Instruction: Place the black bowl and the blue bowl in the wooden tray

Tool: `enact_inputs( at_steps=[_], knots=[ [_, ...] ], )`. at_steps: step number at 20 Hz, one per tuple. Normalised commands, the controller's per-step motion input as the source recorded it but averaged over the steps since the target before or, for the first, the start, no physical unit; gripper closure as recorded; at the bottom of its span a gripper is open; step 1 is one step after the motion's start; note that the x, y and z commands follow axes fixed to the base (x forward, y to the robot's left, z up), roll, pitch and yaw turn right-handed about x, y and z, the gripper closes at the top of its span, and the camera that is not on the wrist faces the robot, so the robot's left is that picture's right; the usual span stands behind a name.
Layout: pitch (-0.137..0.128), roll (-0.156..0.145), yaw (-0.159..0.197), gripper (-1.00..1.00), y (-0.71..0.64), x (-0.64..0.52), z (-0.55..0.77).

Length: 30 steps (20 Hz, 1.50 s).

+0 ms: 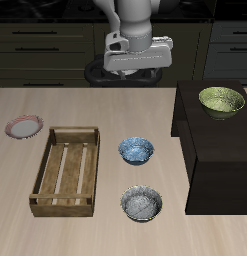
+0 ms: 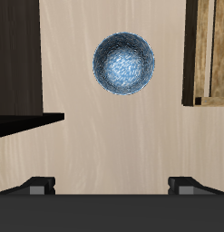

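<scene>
While the two-finger gripper (image 1: pixel 136 62) hangs high at the upper centre of the exterior frame, holding nothing, the table (image 1: pixel 95 105) carries this stock.

Bowls, three: one small round blue bowl with blue-and-white mottled inside (image 1: pixel 136 151), at frame centre, just beside the tray; one small round black bowl with grey silvery inside (image 1: pixel 142 204), lower centre, nearer the table's front edge; one olive-green bowl (image 1: pixel 222 101), upper right, on top of a dark cabinet (image 1: pixel 210 160).

Trays, one: light brown rectangular wooden tray with slatted bottom (image 1: pixel 68 170), centre left, nothing inside it. Its long axis runs from the front edge toward the back, with a slight tilt.

Plates, one: flat pink-rimmed plate (image 1: pixel 24 127), far left.

Wrist view only: the two dark fingertips (image 2: pixel 38 185), set wide apart with bare table between them, so the jaws stand open. It shows the blue bowl (image 2: pixel 124 62), one edge of the wooden tray (image 2: pixel 208 54) and a dark slab of cabinet (image 2: pixel 18 63).

Exterior view only: black bowl, green bowl, plate, whole tray.

All bowls sit upright, mouths up.
</scene>
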Motion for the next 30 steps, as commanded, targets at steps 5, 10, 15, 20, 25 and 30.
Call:
enact_inputs(
  at_steps=[5, 10, 15, 20, 25, 30],
  knots=[
    [0.01, 0.019, 0.0, -1.0, 0.11, 0.2, -0.1],
    [-0.002, -0.003, 0.027, -1.0, 0.06, 0.32, -0.06],
    [0.007, 0.011, 0.021, -1.0, 0.13, 0.28, -0.06],
    [0.001, 0.007, -0.035, -1.0, 0.13, 0.25, 0.05],
    [-0.017, -0.008, -0.007, -1.0, 0.14, 0.24, 0.05],
    [-0.005, -0.016, -0.013, -1.0, 0.05, 0.34, 0.04]
  ],
)
